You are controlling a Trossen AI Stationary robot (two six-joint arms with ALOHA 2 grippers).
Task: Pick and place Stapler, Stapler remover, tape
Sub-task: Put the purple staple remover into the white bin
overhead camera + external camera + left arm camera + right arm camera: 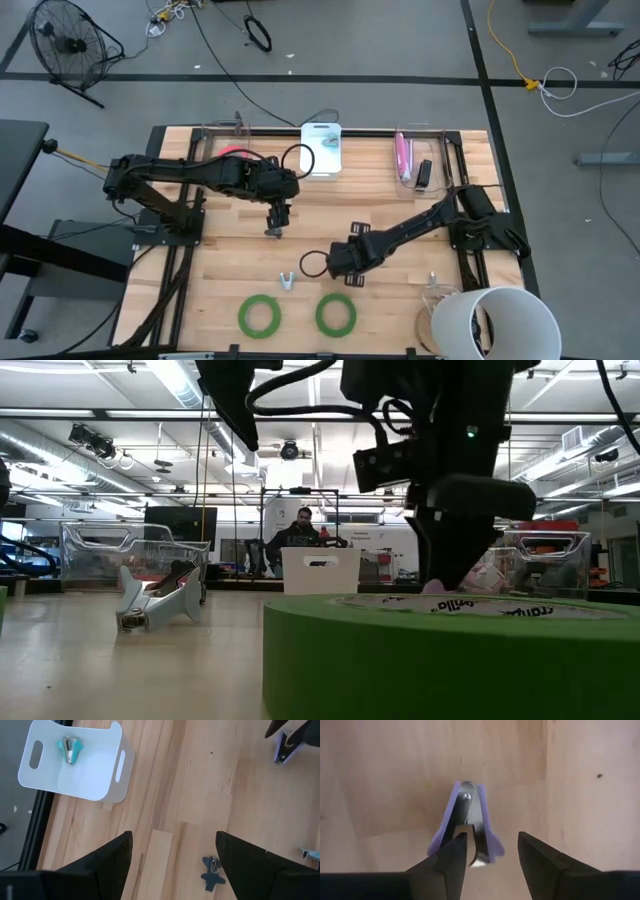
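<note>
Left wrist view: white bin (95,780) holds a teal staple remover (70,750).

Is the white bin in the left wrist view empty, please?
No, a teal staple remover lies inside the white bin.

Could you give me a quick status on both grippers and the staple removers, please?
Left gripper open, above a dark blue staple remover. Right gripper open, straddling the purple staple remover, not gripped yet. Nothing in the way.
</note>
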